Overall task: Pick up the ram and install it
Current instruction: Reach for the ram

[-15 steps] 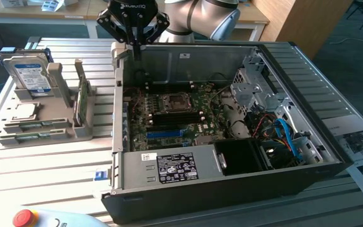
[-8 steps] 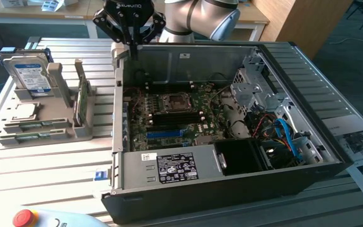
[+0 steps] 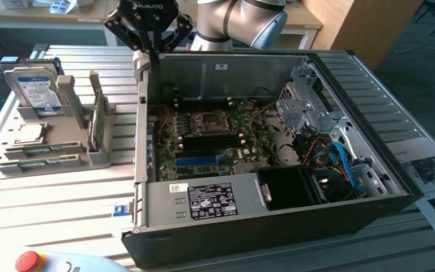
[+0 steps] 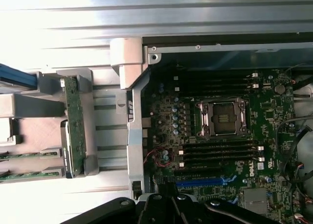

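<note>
Gripper (image 3: 152,50) hangs over the far corner of the open computer case (image 3: 278,226), at about 11 o'clock of the case in the exterior view. Its black fingers are drawn together to a point, with nothing between them. The wrist view looks straight down past the case wall onto the motherboard (image 4: 220,150). Ram (image 3: 42,150): a narrow green stick standing on its long edge in the grey holder (image 3: 89,161). A second stick (image 3: 34,165) stands just beside it and parallel. Both are at roughly 7 o'clock of the holder, well apart from the gripper. The holder sits on the slatted table (image 3: 51,209) at 9 o'clock of the case. A hard drive (image 3: 32,85) with a blue label stands upright at 11 o'clock of the holder. A broader green expansion card (image 3: 97,119) stands on edge at its 3 o'clock side, the side nearest the case. On the motherboard a bare CPU socket (image 4: 222,117) sits mid-board, with black memory slots (image 4: 215,153) running along two opposite sides of it. A red emergency-stop button (image 3: 27,260) is at 7 o'clock of the case. Printed sheets (image 3: 429,170) lie on the table at 4 o'clock.
</note>
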Controlling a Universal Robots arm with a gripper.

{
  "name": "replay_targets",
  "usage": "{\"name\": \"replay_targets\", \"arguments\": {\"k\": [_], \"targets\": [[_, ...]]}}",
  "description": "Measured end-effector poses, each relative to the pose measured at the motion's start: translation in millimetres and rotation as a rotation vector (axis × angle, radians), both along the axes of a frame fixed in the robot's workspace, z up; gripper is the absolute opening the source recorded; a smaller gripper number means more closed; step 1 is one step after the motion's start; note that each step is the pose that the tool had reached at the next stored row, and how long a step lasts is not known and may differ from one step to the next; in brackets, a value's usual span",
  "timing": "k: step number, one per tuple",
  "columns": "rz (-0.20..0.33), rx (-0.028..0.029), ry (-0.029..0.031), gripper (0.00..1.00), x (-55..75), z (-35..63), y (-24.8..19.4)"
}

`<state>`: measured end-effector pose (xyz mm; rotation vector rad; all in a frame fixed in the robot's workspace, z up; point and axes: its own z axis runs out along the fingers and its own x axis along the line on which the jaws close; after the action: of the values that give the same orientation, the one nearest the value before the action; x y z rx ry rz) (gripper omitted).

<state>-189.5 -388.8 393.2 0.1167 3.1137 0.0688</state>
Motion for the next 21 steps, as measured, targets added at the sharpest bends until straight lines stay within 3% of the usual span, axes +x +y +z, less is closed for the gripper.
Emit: {"name": "replay_targets", "arguments": {"k": [21], "targets": [[0.000,0.0000,0.0000,0.10,-32.6,0.0,4.0]]}}
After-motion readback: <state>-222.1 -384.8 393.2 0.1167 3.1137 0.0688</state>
